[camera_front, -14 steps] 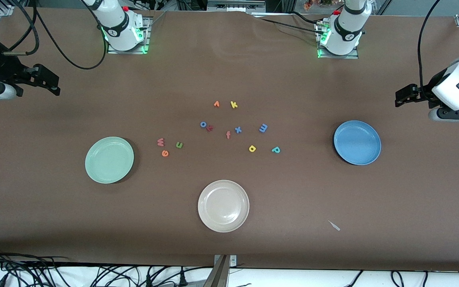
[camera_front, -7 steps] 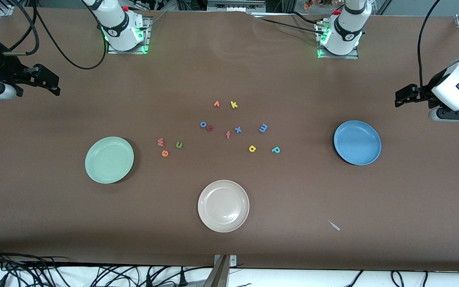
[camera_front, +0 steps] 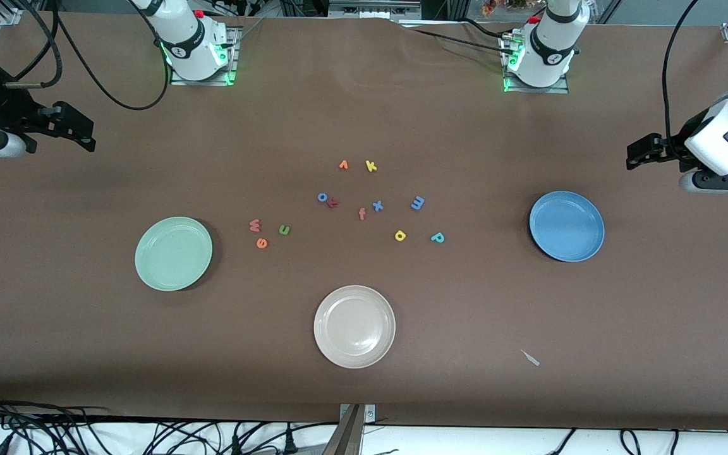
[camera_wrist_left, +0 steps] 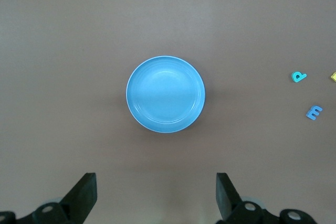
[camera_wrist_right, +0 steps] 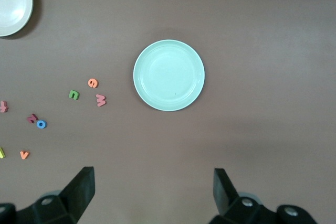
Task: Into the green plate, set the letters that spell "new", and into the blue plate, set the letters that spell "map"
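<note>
While both arms waited, the left gripper (camera_wrist_left: 155, 198) was held wide open and empty above the blue plate (camera_wrist_left: 165, 94), the right gripper (camera_wrist_right: 152, 195) likewise above the green plate (camera_wrist_right: 168, 75).

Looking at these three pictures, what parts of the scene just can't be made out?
- Front view: the dark red letter touching the blue "o" is too small to read.
- Front view: the pale sliver is too small to identify.
- Left wrist view: a yellow letter is cut off by the edge.

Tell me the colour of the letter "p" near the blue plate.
Teal. The "p" shows best in the left wrist view.
</note>
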Controlling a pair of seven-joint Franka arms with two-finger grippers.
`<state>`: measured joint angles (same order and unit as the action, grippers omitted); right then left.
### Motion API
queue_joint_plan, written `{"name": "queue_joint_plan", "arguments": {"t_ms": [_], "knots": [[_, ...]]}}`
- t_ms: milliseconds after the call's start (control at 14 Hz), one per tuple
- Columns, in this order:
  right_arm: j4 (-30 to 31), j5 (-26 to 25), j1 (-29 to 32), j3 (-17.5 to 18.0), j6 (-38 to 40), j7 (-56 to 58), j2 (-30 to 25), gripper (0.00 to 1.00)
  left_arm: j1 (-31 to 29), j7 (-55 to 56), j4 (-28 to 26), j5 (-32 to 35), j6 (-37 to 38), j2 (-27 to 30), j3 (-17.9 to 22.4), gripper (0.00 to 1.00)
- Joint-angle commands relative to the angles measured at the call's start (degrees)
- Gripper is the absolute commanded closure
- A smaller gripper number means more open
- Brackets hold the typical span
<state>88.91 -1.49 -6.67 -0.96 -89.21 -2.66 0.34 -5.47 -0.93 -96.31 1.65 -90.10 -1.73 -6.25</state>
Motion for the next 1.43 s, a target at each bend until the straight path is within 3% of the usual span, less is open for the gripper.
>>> {"name": "queue_joint_plan", "arguments": {"t_ms": [0, 1354], "knots": [[-2.4, -0.4, 0.3, 0.4, 0.6, -0.9, 0.6, 0.0, -0.2, -1.3, 0.0, -1.1, 0.2, 0.2, -0.2, 0.0], [-2.4, 0.2, 0.3, 0.5, -0.3, -0.7, 1.8, 0.0, -0.2, -1.3, 0.1, -1.1, 0.2, -0.1, -0.7, 0.0]]}}
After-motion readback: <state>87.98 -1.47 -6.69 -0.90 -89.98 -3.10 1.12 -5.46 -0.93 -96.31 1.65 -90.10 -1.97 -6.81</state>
